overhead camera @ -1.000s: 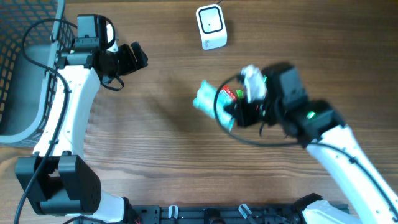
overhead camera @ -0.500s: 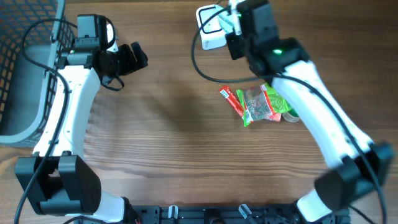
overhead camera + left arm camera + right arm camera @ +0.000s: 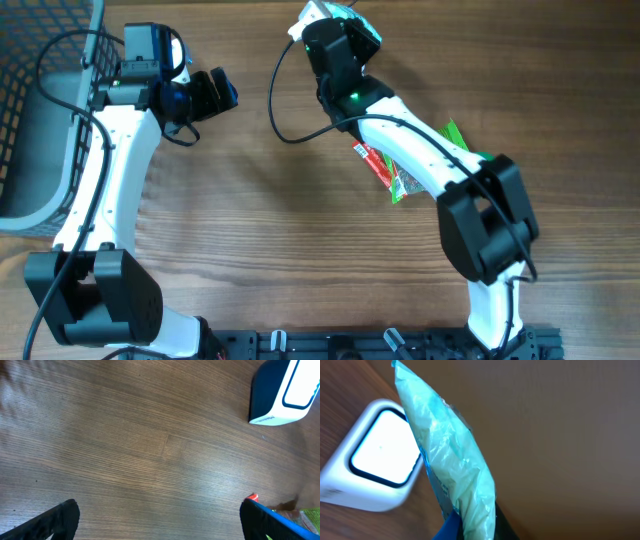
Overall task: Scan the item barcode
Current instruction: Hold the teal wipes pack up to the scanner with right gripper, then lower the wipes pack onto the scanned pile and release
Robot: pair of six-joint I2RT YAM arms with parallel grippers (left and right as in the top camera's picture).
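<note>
Bag (image 3: 451, 462) before scanner (image 3: 375, 460); clearest from right wrist

Table (image 3: 250, 230) — brown wood-grain top, grain running left to right, filling the overhead frame edge to edge. Black mounting rail (image 3: 330, 345) — along the lower edge, centre. Light: even and diffuse, with soft, faint shadows on the wood at centre left.

Bright, even, soft light falls on the wooden table (image 3: 250, 250), casting only faint blurry shadows, while in the right wrist view the white scanner (image 3: 380, 455) looks overexposed and out of focus behind the sharper teal bag (image 3: 460, 470).
</note>
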